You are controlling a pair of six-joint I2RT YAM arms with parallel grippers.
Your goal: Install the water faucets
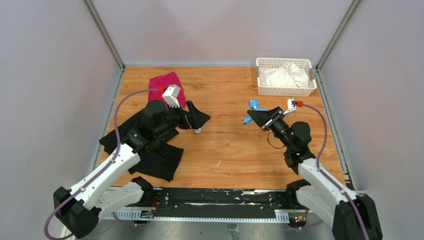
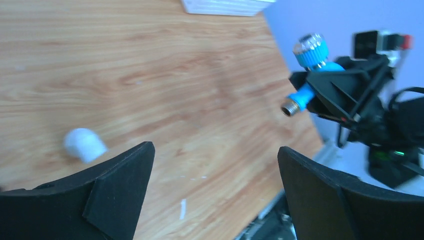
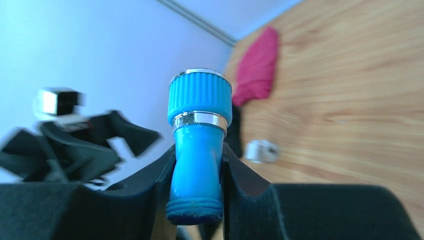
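Now | left gripper [image 2: 215, 147] agape | right gripper [image 3: 198, 152] clamps faucet [image 3: 200, 100] | white piece [image 2: 85, 145] blurred, perhaps fitting

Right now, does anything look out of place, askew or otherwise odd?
The white fitting lies loose on the table by the open left fingers, held by nothing, while the right fingers clamp the blue faucet. A black cloth lies crumpled under the left arm.

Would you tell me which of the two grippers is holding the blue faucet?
The right gripper: its jaws clamp the faucet, while the left gripper stands open and empty.
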